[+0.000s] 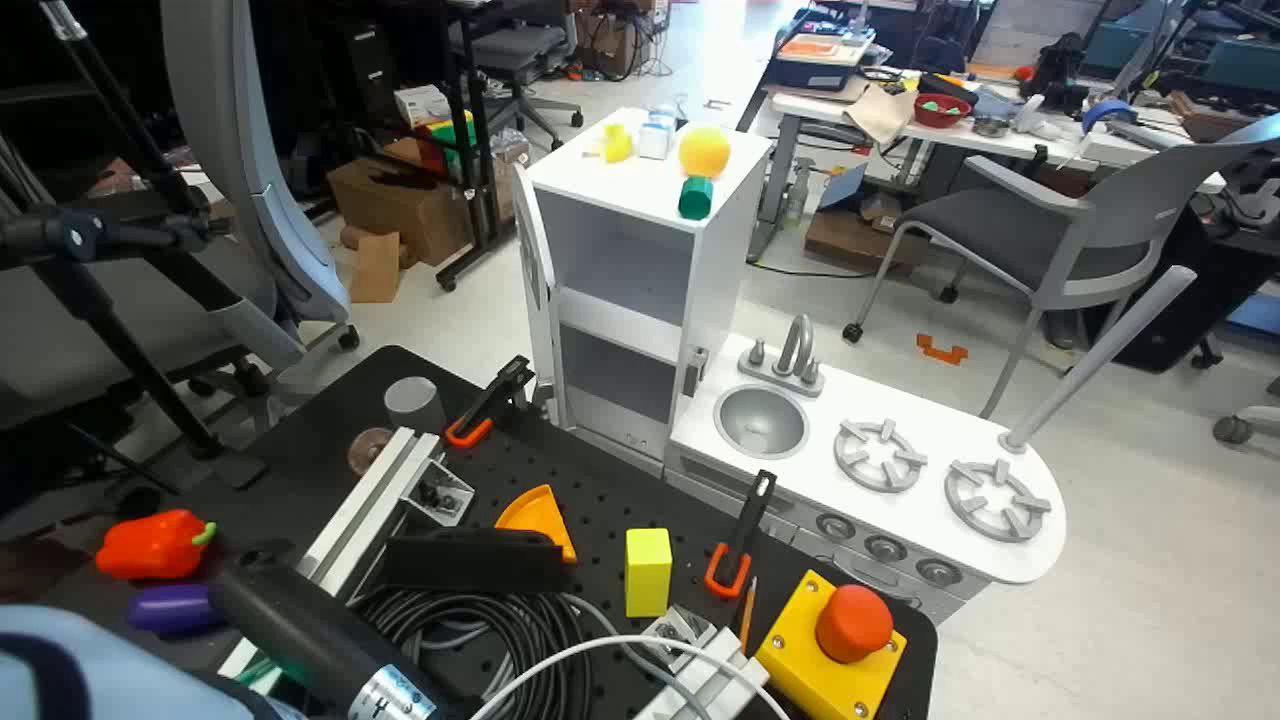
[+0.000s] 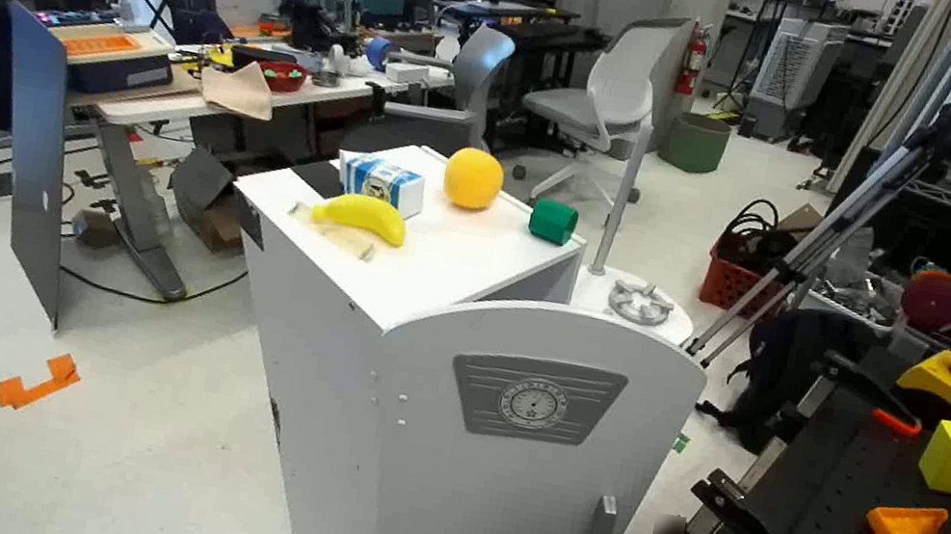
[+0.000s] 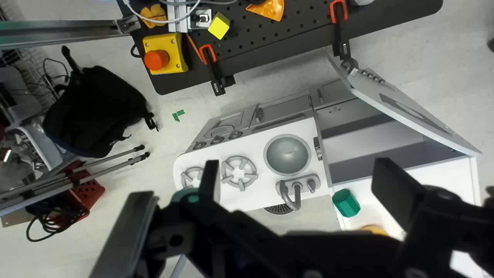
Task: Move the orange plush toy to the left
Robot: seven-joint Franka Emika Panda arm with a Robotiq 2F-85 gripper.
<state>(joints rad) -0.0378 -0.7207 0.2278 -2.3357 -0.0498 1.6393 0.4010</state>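
Toy (image 2: 473, 179) fuller in both exterior views

1. One orange plush toy (image 2: 472, 178) is showing in both exterior views.
2. One green object (image 2: 553, 222), one banana (image 2: 365, 216) and one carton (image 2: 383, 182) are sitting on the white cabinet (image 2: 425, 278).
3. One sink (image 1: 762, 420), one faucet (image 1: 797, 348), two burners (image 1: 910, 457) and three knobs (image 1: 886, 547) are appearing on the play kitchen (image 1: 960, 435).
4. Two black clamps (image 1: 750, 515) are sitting along the black table (image 1: 605, 470).
5. One yellow block (image 1: 648, 573), one orange wedge (image 1: 540, 515), one red pepper (image 1: 155, 545) and one purple object (image 1: 175, 608) are showing.
6. One yellow box (image 1: 800, 635) is bearing one red button (image 1: 855, 622).
7. One gripper (image 3: 296, 173) is showing two fingers (image 3: 397, 193).
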